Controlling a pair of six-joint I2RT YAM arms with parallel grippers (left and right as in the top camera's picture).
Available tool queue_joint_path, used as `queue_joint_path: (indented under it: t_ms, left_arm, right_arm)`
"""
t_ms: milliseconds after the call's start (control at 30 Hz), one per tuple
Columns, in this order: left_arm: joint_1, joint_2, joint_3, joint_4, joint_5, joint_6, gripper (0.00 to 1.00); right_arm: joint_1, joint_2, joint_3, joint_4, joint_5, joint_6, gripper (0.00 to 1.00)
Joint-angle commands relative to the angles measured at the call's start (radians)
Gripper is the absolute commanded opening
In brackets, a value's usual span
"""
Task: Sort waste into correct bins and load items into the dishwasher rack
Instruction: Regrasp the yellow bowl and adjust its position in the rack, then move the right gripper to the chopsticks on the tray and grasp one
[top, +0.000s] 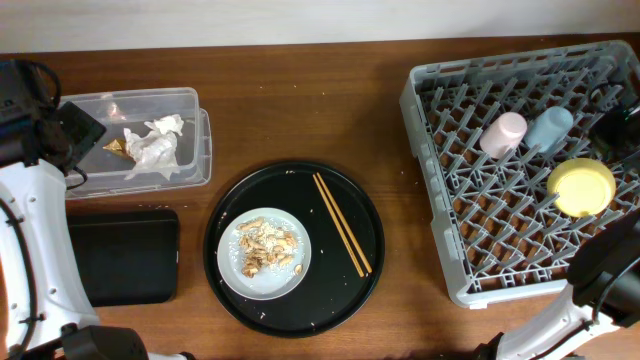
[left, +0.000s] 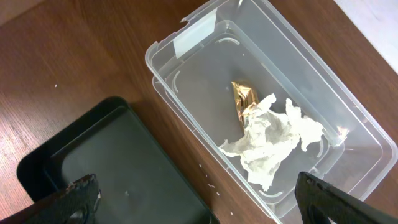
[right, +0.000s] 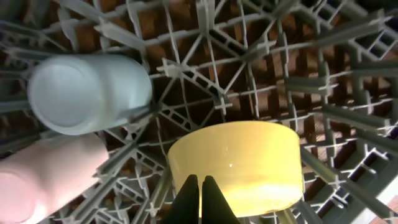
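Note:
The grey-white plate (top: 235, 268) with beige food scraps (top: 268, 245) sits on the round black tray (top: 240, 200). Crumpled white tissue (left: 270, 140) and a gold-brown wrapper (left: 244, 99) lie in the clear tub (left: 161, 56). The pink cup (top: 503, 133), blue cup (top: 548, 128) and yellow bowl (top: 581, 186) rest in the light-grey dishwasher rack (top: 500, 290). My left gripper (left: 199, 205) is open and empty above the clear tub. My right gripper (right: 201, 180) is shut, just over the yellow bowl (right: 249, 162).
Two thin wooden chopsticks (top: 341, 237) lie on the round tray, right of the plate. The black rectangular tray (top: 125, 257) sits in front of the tub (top: 100, 100) at the left. Small crumbs dot the wood between them.

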Motion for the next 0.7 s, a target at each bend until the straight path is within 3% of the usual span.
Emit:
queue_joint_path:
  t_ms: [0, 200, 300, 333, 367, 400, 467, 667]
  left_arm:
    - [0.006, -0.011, 0.011, 0.002, -0.006, -0.005, 0.99]
    - [0.006, -0.011, 0.011, 0.002, -0.006, -0.005, 0.99]
    - [0.006, -0.011, 0.011, 0.002, -0.007, -0.005, 0.99]
    - [0.006, -0.011, 0.011, 0.002, -0.006, -0.005, 0.99]
    - [0.006, -0.011, 0.011, 0.002, -0.007, -0.005, 0.99]
    - [0.006, -0.011, 0.011, 0.002, -0.006, -0.005, 0.99]
    - [0.006, -0.011, 0.011, 0.002, -0.007, -0.006, 0.99]
    - [0.006, -0.011, 0.011, 0.002, -0.006, -0.005, 0.99]
  right_arm:
    - [-0.003, 0.005, 0.113, -0.052, 0.012, 0.008, 0.04]
    - [0.035, -0.033, 0.27, -0.169, -0.293, -0.05, 0.05]
    - [0.128, -0.101, 0.272, -0.205, -0.326, -0.075, 0.06]
    - [0.185, -0.127, 0.272, -0.222, -0.326, -0.104, 0.11]
    - [0.237, -0.14, 0.272, -0.235, -0.326, -0.135, 0.24]
    - [0.291, -0.145, 0.272, -0.254, -0.325, -0.172, 0.48]
    - [0.378, -0.142, 0.266, -0.296, -0.326, -0.212, 0.66]
    - [0.688, -0.122, 0.108, -0.307, -0.324, -0.354, 0.67]
